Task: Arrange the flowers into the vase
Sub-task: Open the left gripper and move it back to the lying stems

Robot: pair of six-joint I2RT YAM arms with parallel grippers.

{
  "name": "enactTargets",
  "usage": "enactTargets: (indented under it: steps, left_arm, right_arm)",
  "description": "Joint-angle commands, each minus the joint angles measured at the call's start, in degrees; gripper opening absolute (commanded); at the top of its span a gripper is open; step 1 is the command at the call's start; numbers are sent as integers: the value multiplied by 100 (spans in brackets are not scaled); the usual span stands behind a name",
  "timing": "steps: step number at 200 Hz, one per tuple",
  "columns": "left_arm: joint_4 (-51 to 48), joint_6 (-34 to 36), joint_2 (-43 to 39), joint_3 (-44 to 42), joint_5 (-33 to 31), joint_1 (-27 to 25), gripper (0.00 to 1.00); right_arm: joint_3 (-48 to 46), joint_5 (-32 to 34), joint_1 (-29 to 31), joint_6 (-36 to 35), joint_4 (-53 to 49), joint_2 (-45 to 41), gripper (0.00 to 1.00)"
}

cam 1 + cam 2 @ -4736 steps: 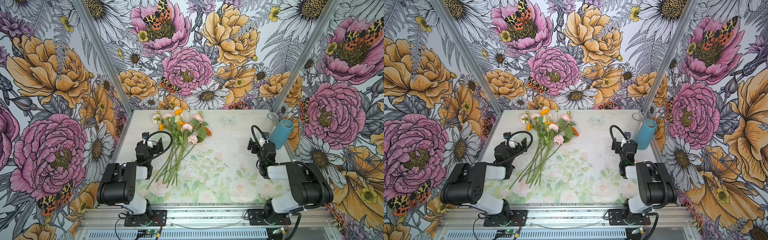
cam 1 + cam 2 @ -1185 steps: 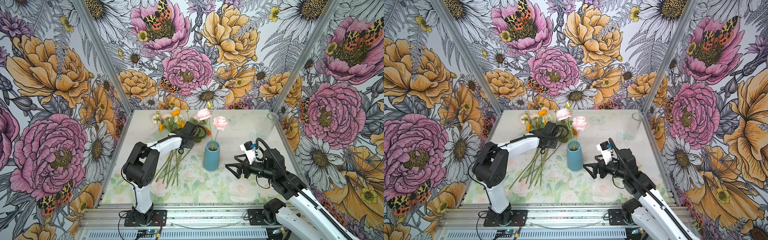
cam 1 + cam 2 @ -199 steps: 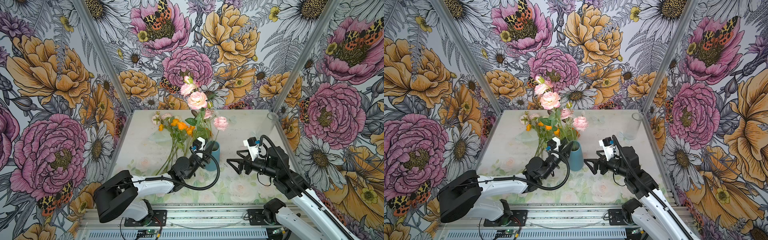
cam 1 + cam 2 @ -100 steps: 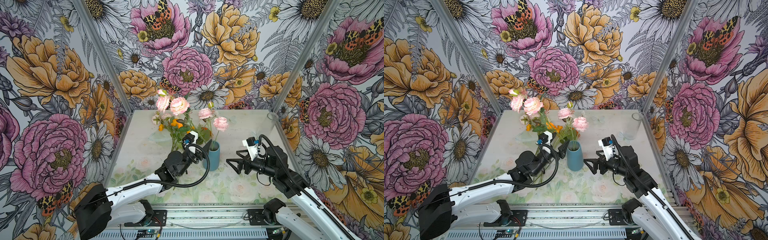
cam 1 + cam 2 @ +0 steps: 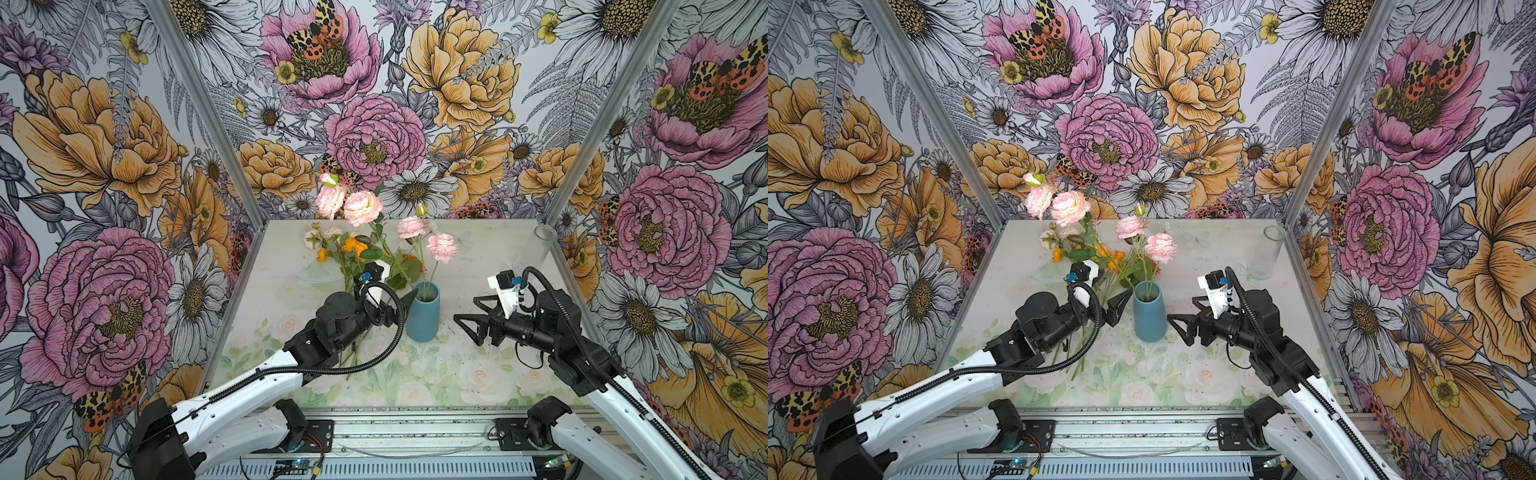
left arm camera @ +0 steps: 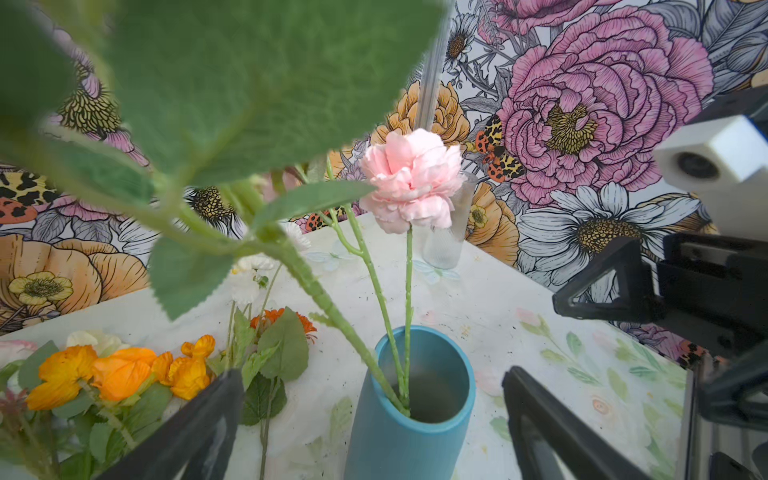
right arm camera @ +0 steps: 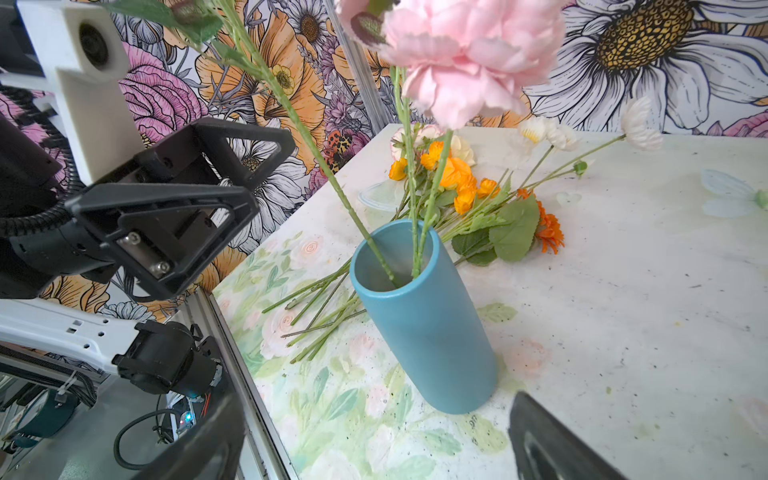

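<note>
Green-stemmed flowers (image 5: 351,247) lie beside the released left gripper (image 6: 372,372), stems running back under its arm. Right gripper (image 5: 467,316), also released, waits farther off past the vase (image 5: 422,320).

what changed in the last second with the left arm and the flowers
The left pincer opened and let go of the pink rose stem, which now stands in the blue vase, its blooms swung left. The right pincer stayed open beside the vase; vase and loose flowers unmoved.
</note>
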Motion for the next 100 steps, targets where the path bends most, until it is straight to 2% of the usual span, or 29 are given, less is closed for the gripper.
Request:
enactTargets:
  steps: [1,22,40,67,100]
  left_arm:
    - [-988,110,-607,-161,-22,269,94]
    - [-1478,-200,-973,-261,-104,779,82]
    - [-2044,-758,-851,-126,-171,1411,65]
    - [-2386,-1284,-15,124,649,2223,48]
    - [-2375,-1539,1405,581,1137,2326,36]
  right_arm:
    - [-30,-178,-31,30,61,-195,100]
    - [-132,-381,-38,146,69,-200,99]
    - [-151,-497,-37,240,70,-186,100]
    - [-207,-499,-33,297,65,-174,99]
    - [-356,-502,-8,336,70,-45,99]
